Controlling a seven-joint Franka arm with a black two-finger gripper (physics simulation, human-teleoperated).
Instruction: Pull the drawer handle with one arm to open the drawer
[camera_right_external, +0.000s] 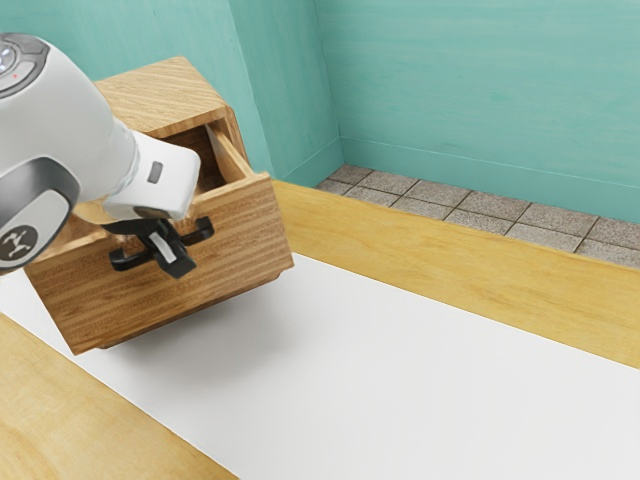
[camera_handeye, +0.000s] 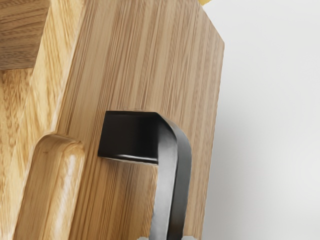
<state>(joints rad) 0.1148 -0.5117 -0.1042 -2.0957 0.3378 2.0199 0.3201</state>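
Observation:
A wooden cabinet (camera_right_external: 160, 90) stands at the exterior view's left, on the table. Its drawer (camera_right_external: 235, 240) is pulled partway out, and a gap into the inside shows behind the drawer front. A black bar handle (camera_right_external: 203, 231) runs across that front. My gripper (camera_right_external: 168, 250) sits on the middle of the handle, its black fingers closed around the bar. In the wrist view the handle (camera_handeye: 170, 165) bends off the striped drawer front (camera_handeye: 140, 65) and runs down under my hand.
The cabinet rests on a white table surface (camera_right_external: 400, 370) bordered by wooden strips (camera_right_external: 450, 260). Open white surface stretches to the exterior view's right of the drawer. Teal walls and a tiled floor (camera_right_external: 500, 210) lie behind.

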